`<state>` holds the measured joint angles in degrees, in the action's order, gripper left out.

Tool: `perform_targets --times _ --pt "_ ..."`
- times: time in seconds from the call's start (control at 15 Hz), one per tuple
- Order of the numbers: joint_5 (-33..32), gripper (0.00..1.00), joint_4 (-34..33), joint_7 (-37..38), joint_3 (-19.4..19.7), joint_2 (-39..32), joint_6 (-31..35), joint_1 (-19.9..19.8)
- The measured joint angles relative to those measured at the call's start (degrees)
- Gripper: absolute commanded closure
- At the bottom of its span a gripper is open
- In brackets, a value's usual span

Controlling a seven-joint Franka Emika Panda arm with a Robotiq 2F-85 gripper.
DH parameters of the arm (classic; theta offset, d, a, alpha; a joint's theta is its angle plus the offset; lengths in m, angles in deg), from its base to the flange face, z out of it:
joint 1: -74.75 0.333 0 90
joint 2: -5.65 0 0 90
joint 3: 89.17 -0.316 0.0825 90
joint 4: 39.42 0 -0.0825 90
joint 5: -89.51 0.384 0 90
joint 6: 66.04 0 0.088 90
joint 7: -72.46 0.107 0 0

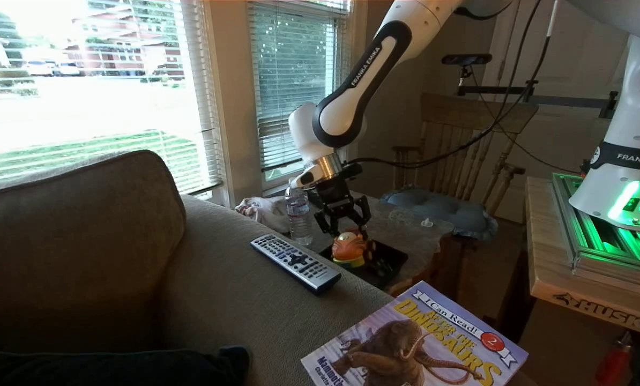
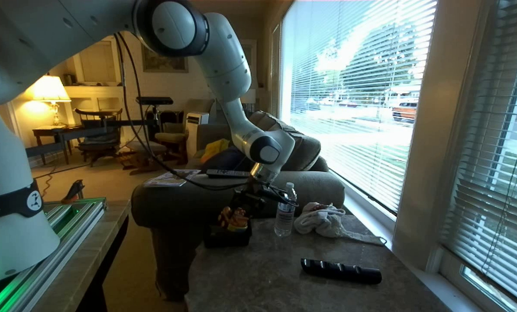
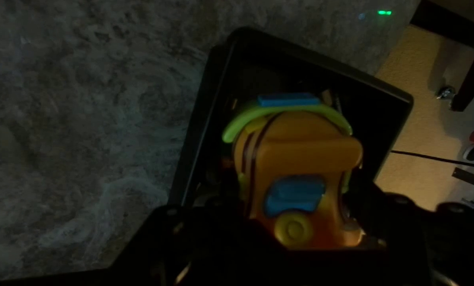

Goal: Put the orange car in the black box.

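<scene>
The orange car [image 1: 348,250] is a rounded orange toy with yellow-green trim and blue parts. It is at the black box [image 1: 399,264], a shallow dark open tray on the small table. In the wrist view, the car [image 3: 300,153] is over the inside of the box [image 3: 326,65]. My gripper [image 3: 295,188] has a finger against each side of the car and looks shut on it. In an exterior view, the car [image 2: 234,219] shows at and above the rim of the box [image 2: 227,240]. Whether it touches the box floor is hidden.
A water bottle [image 1: 298,217] and a white cloth [image 2: 323,222] stand near the box. The sofa arm beside it bears a remote control [image 1: 297,262] and a book [image 1: 416,343]. A ridged black object [image 2: 340,271] lies on the table [image 2: 258,277].
</scene>
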<state>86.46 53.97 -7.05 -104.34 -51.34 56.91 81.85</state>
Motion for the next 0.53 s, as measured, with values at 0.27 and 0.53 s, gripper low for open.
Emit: perform_targets --times 0.27,0.53 --pt "0.00 0.20 -0.36 0.00 -0.01 -0.27 0.00 0.23" --pt "0.00 0.00 -1.39 0.09 -0.02 -1.08 -0.03 0.65"
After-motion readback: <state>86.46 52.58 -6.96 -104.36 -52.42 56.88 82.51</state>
